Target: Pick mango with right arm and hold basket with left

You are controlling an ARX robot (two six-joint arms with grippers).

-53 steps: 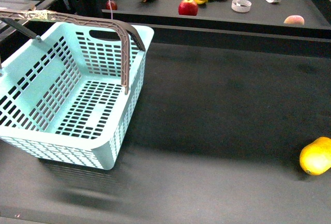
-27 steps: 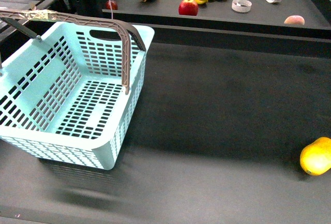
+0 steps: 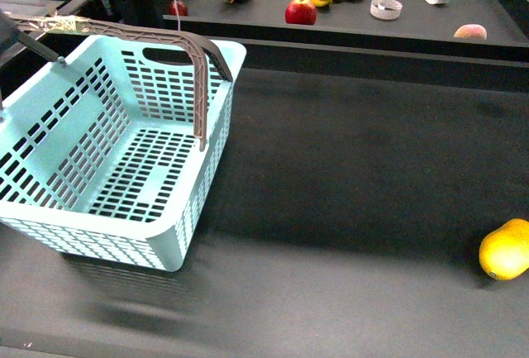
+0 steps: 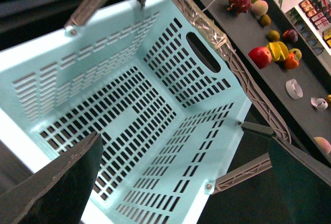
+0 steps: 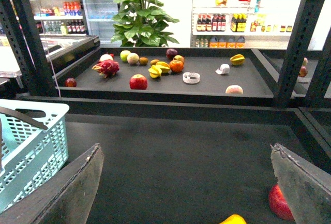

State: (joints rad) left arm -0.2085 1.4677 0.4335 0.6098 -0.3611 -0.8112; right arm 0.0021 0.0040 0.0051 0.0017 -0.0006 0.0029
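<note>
My right gripper [image 5: 185, 150] is wide open and holds nothing. My left gripper [image 4: 182, 144] is wide open too, right above the basket [image 3: 83, 238]. The mango [image 3: 506, 249] lies close, well off to the right. Neither basket nor mango moved since a second ago, so both jobs wait. Far back is the fruit shelf [image 3: 413, 26].

Bright, sharp, soft shadow beneath basket [image 3: 76, 220]
</note>
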